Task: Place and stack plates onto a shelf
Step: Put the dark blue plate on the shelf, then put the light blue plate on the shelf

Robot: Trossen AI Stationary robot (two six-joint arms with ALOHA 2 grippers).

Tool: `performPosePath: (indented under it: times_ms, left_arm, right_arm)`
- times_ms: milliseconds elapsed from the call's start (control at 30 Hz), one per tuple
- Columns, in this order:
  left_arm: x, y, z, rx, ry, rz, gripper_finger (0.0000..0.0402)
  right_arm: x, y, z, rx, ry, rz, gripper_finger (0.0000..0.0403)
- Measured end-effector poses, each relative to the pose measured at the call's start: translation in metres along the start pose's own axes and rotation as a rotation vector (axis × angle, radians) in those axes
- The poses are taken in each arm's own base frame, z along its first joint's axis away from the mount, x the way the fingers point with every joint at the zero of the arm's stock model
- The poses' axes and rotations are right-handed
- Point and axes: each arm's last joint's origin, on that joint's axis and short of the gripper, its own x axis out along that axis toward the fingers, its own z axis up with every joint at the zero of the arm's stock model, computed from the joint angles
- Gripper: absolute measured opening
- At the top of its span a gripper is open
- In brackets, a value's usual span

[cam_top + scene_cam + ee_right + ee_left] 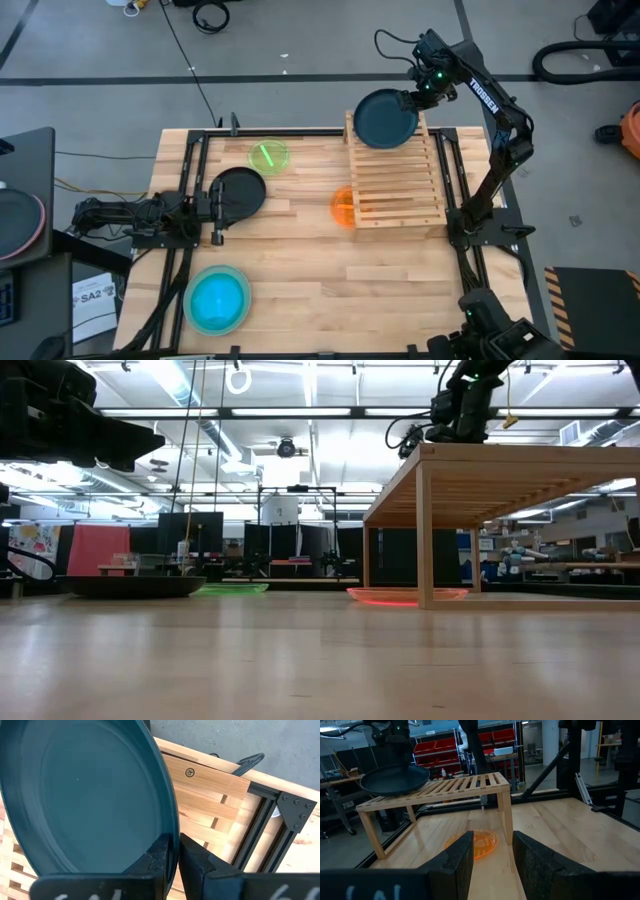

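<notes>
Wooden surface (330, 270) carries the shelf (400, 185) at far right. Right tool (176, 851), fingers narrow, pinches the teal plate's (385, 118) rim at the shelf's far end. Left tool (492, 855) waits part open. Black (238, 192), green (268, 156), orange (342, 206) and cyan (217, 298) plates remain unshelved.

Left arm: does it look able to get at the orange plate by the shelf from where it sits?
Probably yes. The left gripper points at the orange plate across bare tabletop, but that plate lies partly under the shelf by its leg, which may crowd the grasp.
</notes>
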Motion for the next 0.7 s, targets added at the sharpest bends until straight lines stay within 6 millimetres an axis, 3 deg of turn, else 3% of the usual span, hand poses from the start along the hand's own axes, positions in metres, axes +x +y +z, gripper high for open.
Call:
performPosePath:
  times_ms: [700]
  left_arm:
    - [0.0000, 0.0000, 0.0000, 0.000, 0.000, 0.000, 0.0141]
  right_arm:
    - [-0.0002, -0.0013, 0.0002, 0.000, -0.010, -0.046, 0.0098]
